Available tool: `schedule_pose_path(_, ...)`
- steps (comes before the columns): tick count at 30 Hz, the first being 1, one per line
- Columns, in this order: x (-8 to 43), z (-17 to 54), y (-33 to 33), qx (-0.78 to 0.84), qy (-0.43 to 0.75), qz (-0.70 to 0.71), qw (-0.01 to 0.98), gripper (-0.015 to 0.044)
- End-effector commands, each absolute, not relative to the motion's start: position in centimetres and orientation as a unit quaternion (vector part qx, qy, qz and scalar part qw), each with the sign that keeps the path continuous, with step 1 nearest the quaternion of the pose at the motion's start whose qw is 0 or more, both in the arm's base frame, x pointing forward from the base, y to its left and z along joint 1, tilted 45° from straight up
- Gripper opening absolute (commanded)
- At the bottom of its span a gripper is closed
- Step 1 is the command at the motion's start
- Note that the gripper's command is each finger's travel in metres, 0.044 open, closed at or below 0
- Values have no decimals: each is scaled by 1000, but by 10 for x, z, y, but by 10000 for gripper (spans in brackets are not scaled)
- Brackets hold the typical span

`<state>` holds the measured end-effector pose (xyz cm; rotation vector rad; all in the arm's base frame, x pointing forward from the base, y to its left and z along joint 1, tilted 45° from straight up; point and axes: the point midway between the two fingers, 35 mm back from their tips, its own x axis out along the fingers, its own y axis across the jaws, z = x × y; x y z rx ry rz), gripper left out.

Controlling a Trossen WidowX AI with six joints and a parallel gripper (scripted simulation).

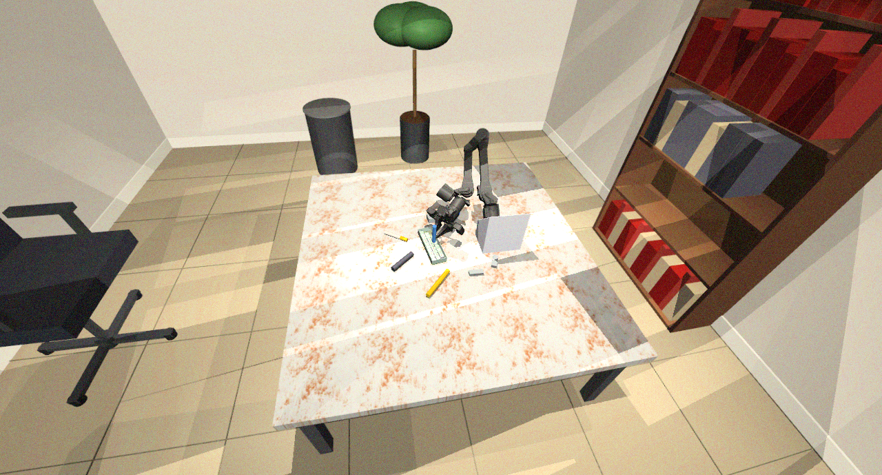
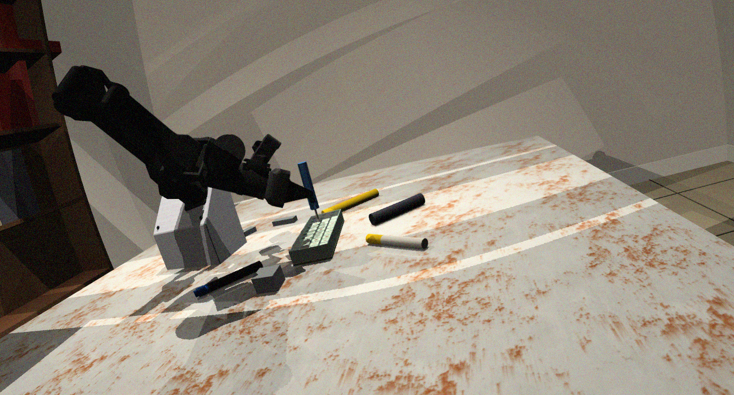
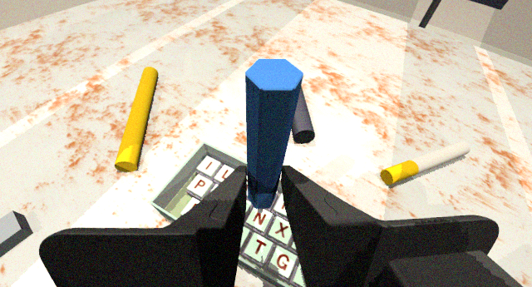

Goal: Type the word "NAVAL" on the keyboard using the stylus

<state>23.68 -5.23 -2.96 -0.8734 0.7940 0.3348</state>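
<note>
My gripper [image 1: 435,231] [image 2: 311,193] [image 3: 263,173] is shut on the blue stylus [image 1: 434,229] [image 2: 307,179] [image 3: 271,121]. The stylus stands nearly upright with a slight tilt, its thin tip pointing down at the keyboard [image 1: 439,255] [image 2: 309,256] [image 3: 179,183]. In the exterior view the tip reaches the far part of the keys. In the wrist view the handle hides the tip, and the N key [image 3: 260,217] shows just below the handle's lower end. X, T and G show between the fingers; many other keys are hidden behind them. I cannot tell whether the tip touches a key.
A yellow rod [image 1: 437,283] [image 2: 354,200] [image 3: 139,114], a dark cylinder [image 1: 402,261] [image 2: 397,208] [image 3: 304,122] and a white-and-yellow pen [image 2: 402,242] [image 3: 440,159] lie beyond the keyboard. A black-and-blue pen [image 2: 230,278] and a grey block [image 2: 268,279] lie at its near end in the exterior view.
</note>
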Motion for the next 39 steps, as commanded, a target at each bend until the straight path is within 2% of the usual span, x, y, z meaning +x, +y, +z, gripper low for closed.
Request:
schedule_pose_path(1,236,-31,-52,-410,372,160,817,81)
schedule_pose_path(39,235,-43,-64,-410,372,160,817,81)
